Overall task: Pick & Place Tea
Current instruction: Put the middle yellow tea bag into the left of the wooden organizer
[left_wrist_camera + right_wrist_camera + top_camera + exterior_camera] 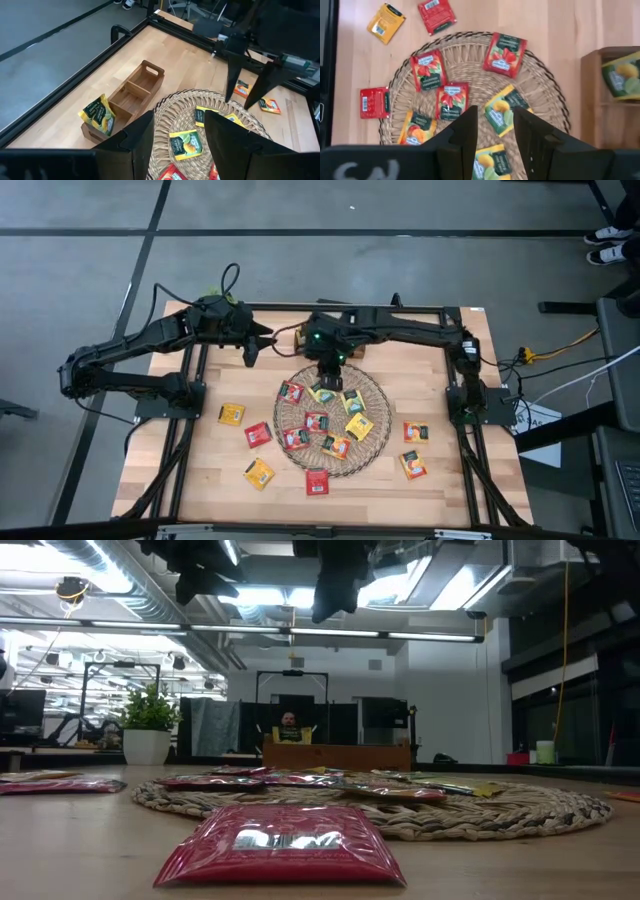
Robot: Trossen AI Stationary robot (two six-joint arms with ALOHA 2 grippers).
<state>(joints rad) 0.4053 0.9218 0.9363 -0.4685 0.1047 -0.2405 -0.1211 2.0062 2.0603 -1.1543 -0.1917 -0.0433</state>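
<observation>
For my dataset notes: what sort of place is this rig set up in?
Probably an open lab or workshop-style office: exposed ceiling ducts and strip lights, a bare concrete floor around the wooden table, and a person seated at a desk beyond.

A round woven wicker mat (372, 392) lies at the middle of the pale wooden plank table (440, 480) in the high view. Just above it in that frame, partly hidden, sits a small brown wooden box with compartments (137, 90). In the low view, a green leafy plant in a white pot (147, 722) stands at the left, and a seated person (288, 727) shows at the centre, far behind the table.
</observation>
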